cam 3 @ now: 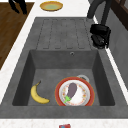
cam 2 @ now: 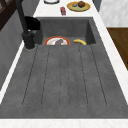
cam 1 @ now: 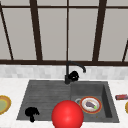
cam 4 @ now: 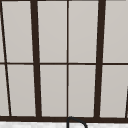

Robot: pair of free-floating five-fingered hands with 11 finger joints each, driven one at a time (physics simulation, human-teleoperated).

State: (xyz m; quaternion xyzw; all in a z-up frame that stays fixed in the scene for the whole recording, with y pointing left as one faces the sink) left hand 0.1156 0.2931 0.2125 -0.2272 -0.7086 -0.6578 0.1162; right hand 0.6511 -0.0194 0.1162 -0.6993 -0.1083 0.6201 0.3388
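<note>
A: We have our right hand (cam 1: 73,75) up at the faucet (cam 1: 68,72), right beside its base at the back rim of the sink (cam 1: 37,100). From the right side view its fingers (cam 3: 100,37) look curled close about the faucet's base, though we cannot tell for certain that they clamp it.

B: And our left hand (cam 1: 31,113) hangs out in front of the counter's front edge, over the floor, fingers drooping, holding nothing.

A: The faucet should handle as stiff, fixed metal, smooth and likely slippery; we judge the thick base or the lever beside it the best place to take hold.

B: In the basin lie a red-rimmed plate (cam 3: 74,93) with an eggplant (cam 3: 72,89), and a banana (cam 3: 38,94) beside it.
</note>
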